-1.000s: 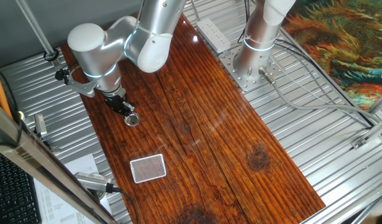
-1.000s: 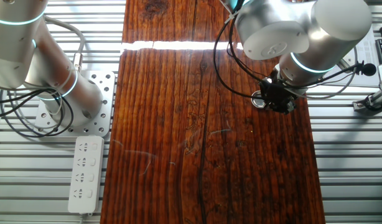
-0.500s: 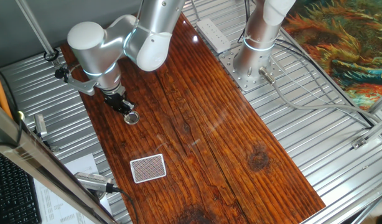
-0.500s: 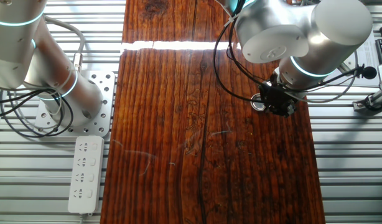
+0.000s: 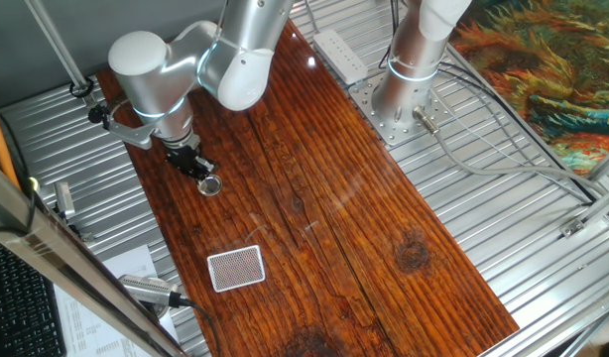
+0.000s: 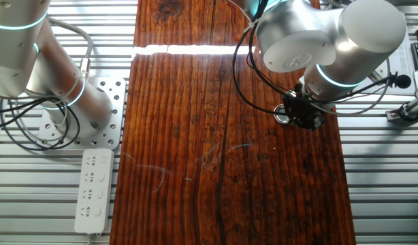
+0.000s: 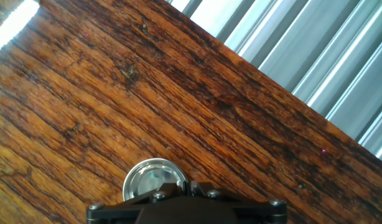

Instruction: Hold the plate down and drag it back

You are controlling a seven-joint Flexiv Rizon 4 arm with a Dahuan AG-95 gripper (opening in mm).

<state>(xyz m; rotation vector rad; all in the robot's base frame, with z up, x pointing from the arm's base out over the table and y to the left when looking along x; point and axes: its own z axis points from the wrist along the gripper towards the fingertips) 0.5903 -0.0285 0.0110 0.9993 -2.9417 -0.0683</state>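
The plate [image 5: 211,186] is a small shiny silver disc on the wooden table, near its left edge. It also shows in the other fixed view [image 6: 280,115] and in the hand view [image 7: 149,180], partly hidden under the fingers. My gripper [image 5: 204,179] points down with its fingertips together, resting on the plate's rim. In the hand view the gripper [image 7: 186,185] covers the plate's right side. In the other fixed view the gripper [image 6: 295,113] sits under the big silver wrist.
A white card with red cross-hatch [image 5: 235,268] lies nearer the table's front. A second arm's base [image 5: 404,94] and a white power strip [image 5: 339,55] stand at the far right. Ribbed metal surrounds the wooden board [image 5: 324,198], and its edge is close to the plate.
The gripper and the plate under it have slid a short way together towards the far end of the table. The card has not moved.
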